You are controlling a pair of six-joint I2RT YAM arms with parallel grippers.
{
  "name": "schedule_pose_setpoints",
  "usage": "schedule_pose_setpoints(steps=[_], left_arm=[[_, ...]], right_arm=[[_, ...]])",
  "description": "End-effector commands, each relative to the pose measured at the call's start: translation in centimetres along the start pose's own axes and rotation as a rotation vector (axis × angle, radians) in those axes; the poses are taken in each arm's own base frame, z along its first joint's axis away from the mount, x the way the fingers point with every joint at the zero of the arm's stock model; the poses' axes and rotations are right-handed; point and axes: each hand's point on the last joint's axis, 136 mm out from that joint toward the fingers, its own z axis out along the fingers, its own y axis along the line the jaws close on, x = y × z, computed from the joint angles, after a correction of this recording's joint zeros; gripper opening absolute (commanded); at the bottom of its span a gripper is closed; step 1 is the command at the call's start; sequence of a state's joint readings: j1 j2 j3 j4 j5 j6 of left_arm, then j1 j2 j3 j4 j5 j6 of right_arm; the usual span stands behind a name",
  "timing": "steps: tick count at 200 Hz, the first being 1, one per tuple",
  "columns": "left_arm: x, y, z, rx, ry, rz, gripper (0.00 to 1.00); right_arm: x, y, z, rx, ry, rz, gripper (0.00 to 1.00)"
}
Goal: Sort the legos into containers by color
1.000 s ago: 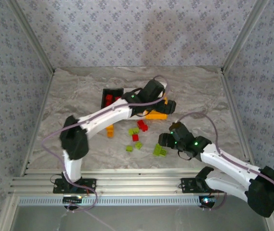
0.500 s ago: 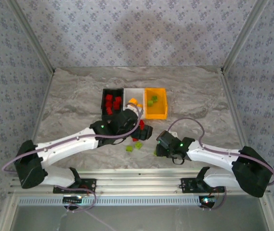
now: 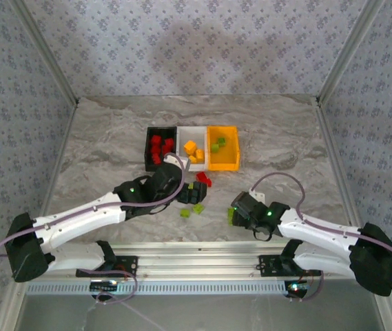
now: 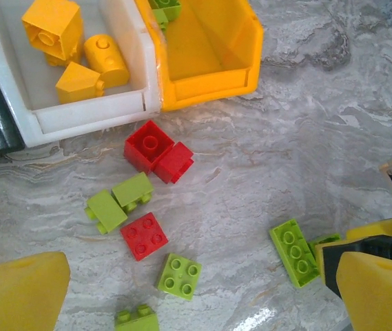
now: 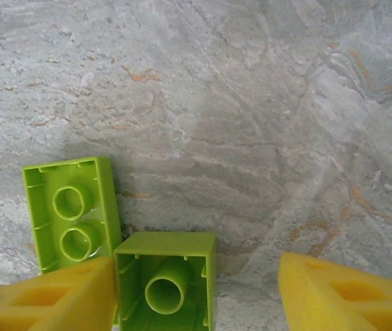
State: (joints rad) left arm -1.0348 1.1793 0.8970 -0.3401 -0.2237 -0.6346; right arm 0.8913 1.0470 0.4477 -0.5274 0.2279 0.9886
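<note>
Three containers stand in a row: a black bin [image 3: 147, 146] with red legos, a white bin [image 3: 193, 129] with orange-yellow legos [image 4: 78, 52], and an orange-yellow bin [image 3: 229, 163] with green ones. Loose legos lie in front of the bins: a red pair [image 4: 158, 150], a flat red brick [image 4: 144, 236] and green bricks [image 4: 180, 276]. My left gripper [image 3: 190, 194] hovers open above them. My right gripper [image 5: 199, 296] is low over the table and open. A square green lego [image 5: 166, 279] sits between its fingers. The brick touches the left finger [image 5: 51, 296] and stands apart from the right one. A long green lego [image 5: 71, 214] lies beside it.
The marble table [image 3: 278, 138] has metal frame rails along its sides and near edge. In the left wrist view the right gripper's yellow fingers [image 4: 382, 231] sit close beside the long green brick [image 4: 293, 252], near my left gripper's right finger.
The left arm swung back from over the bins to above the loose legos. The right gripper dropped onto the green bricks and its jaws have narrowed.
</note>
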Motion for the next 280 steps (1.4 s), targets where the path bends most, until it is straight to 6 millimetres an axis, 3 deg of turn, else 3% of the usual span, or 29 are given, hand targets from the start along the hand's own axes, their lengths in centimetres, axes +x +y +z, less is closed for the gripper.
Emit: schedule_pose_setpoints(steps=[1,61,100,119,142,165,191,214,219,245,266,280], left_arm=[[-0.1,0.4,-0.5,-0.010,-0.017,-0.016,1.00],[0.5,1.5,-0.4,-0.043,-0.016,-0.031,0.99],[0.9,2.9,-0.6,-0.086,-0.027,-0.041,0.99],[1.6,4.0,-0.8,-0.111,-0.030,-0.036,0.99],[2.6,5.8,-1.3,-0.156,-0.032,-0.043,0.99],[3.7,7.3,-1.9,-0.192,-0.034,-0.070,0.99],[4.9,8.4,-2.6,-0.203,-0.031,-0.104,1.00],[5.5,9.1,-3.2,-0.211,-0.027,-0.123,0.99],[5.7,9.4,-3.3,-0.217,-0.024,-0.125,1.00],[6.2,10.1,-3.8,-0.230,-0.028,-0.136,0.99],[6.6,10.6,-4.0,-0.241,-0.030,-0.150,0.99],[6.7,10.8,-4.2,-0.240,-0.031,-0.158,0.99]], right_arm=[[0.1,-0.4,0.1,0.008,0.003,0.032,0.62],[0.4,-0.7,0.8,-0.001,0.026,0.040,0.43],[-1.0,0.1,-0.2,-0.023,-0.003,0.002,0.33],[-3.3,2.1,-2.3,-0.084,-0.064,-0.063,0.31],[-7.7,5.6,-4.8,-0.164,-0.133,-0.116,0.30],[-12.8,8.5,-5.0,-0.191,-0.188,-0.117,0.31],[-18.8,9.8,-2.9,-0.166,-0.226,-0.069,0.31],[-22.3,10.6,-0.2,-0.108,-0.204,-0.065,0.32],[-23.6,11.2,-0.3,-0.107,-0.216,-0.060,0.33],[-26.0,11.9,2.4,-0.072,-0.188,-0.048,0.38],[-27.2,12.8,3.0,-0.071,-0.178,-0.051,0.60],[-27.7,13.0,2.5,-0.071,-0.186,-0.049,0.66]])
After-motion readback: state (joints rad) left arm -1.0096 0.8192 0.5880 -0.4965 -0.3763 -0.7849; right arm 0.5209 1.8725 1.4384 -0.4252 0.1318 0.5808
